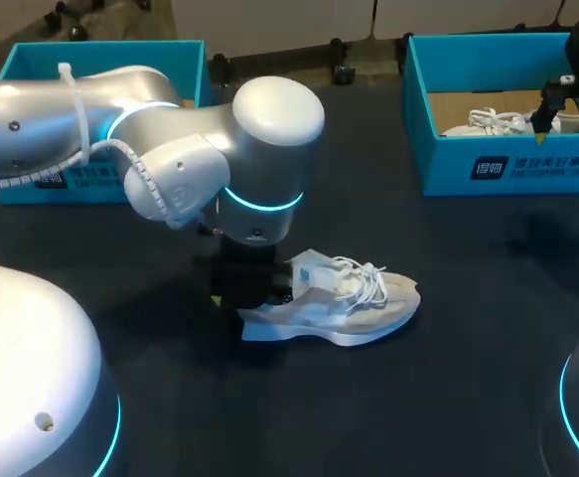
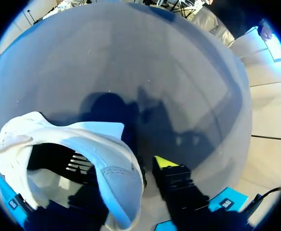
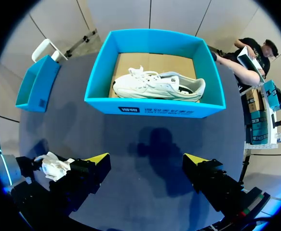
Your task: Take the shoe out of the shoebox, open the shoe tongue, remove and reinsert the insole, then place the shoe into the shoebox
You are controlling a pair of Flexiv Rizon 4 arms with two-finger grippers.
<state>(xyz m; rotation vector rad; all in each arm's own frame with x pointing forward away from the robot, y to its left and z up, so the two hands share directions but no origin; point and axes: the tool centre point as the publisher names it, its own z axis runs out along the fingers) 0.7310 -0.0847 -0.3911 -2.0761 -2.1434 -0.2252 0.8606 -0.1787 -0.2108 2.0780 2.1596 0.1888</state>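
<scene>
Head view: the shoe (image 1: 354, 298) sits on the desk (image 1: 468, 388), toe to my right, well apart from the shoebox (image 1: 507, 164). The left claw (image 1: 241, 286) is down at its rear end.

Left wrist view: the heel (image 2: 116, 185) rises right at the claw, but I cannot tell whether it is clamped.

Right wrist view: the right claw (image 3: 147, 161) hangs spread wide and empty, facing the shoebox, where a second shoe (image 3: 154, 86) lies.

I judge letting go comes next: open the left claw, then back it away from the shoe while the right claw stays by the shoebox
</scene>
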